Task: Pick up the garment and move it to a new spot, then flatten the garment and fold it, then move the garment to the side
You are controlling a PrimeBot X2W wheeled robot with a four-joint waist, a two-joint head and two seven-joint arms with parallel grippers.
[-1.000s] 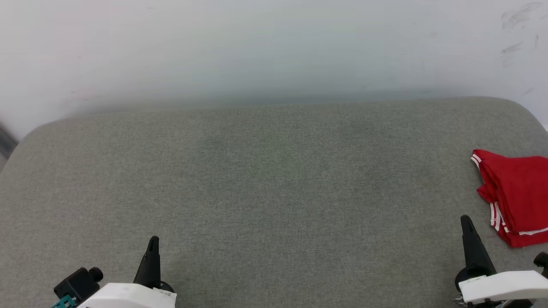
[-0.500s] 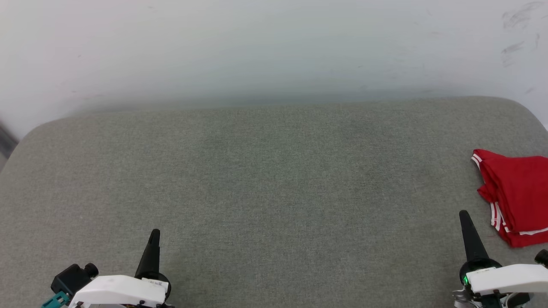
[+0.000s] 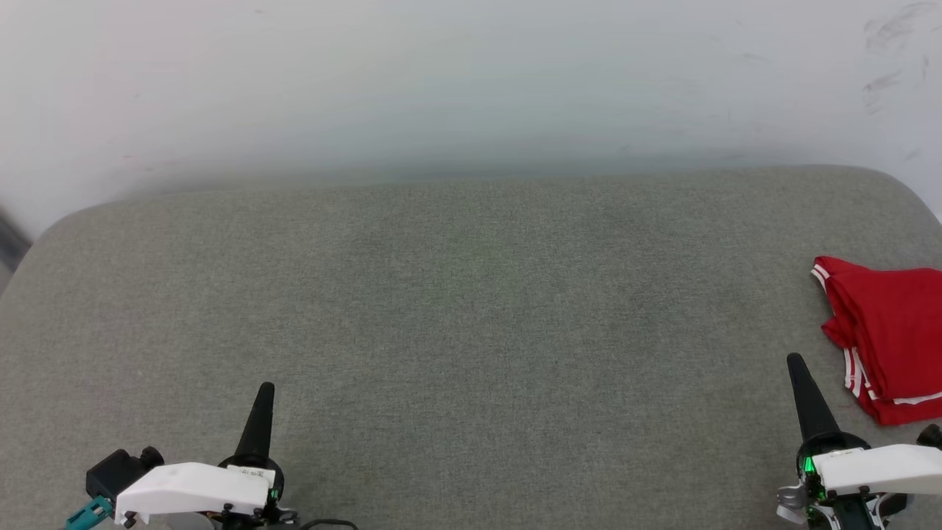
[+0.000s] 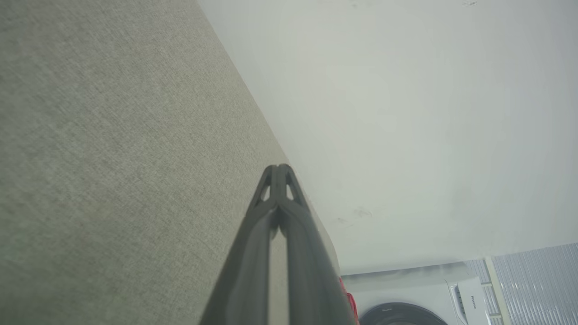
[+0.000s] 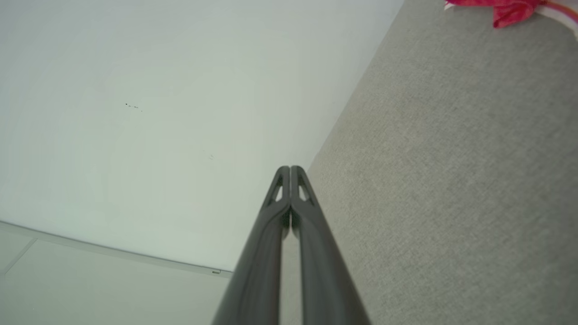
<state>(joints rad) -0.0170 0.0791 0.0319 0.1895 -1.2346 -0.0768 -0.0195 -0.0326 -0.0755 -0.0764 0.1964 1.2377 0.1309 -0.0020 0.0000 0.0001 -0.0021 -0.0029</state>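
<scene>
The garment (image 3: 887,335) lies folded into a red bundle with white-striped trim at the far right edge of the grey fabric surface (image 3: 471,309); its lettering is hidden. A red corner of the garment (image 5: 510,11) also peeks in at the top right of the right wrist view. My right gripper (image 3: 793,361) is shut and empty at the lower right, just left of the bundle and apart from it. At the lower left my left gripper (image 3: 266,389) is shut too, holding nothing. Both wrist views show the fingertips pressed together, left gripper (image 4: 278,168) and right gripper (image 5: 290,168).
A pale wall (image 3: 471,81) rises behind the surface's far edge. In the left wrist view a white washing machine (image 4: 429,293) stands low at the right, beyond the surface. The wide middle of the grey surface is bare fabric.
Both grippers have crept a little forward, their tips higher in the head view. The garment has not moved.
</scene>
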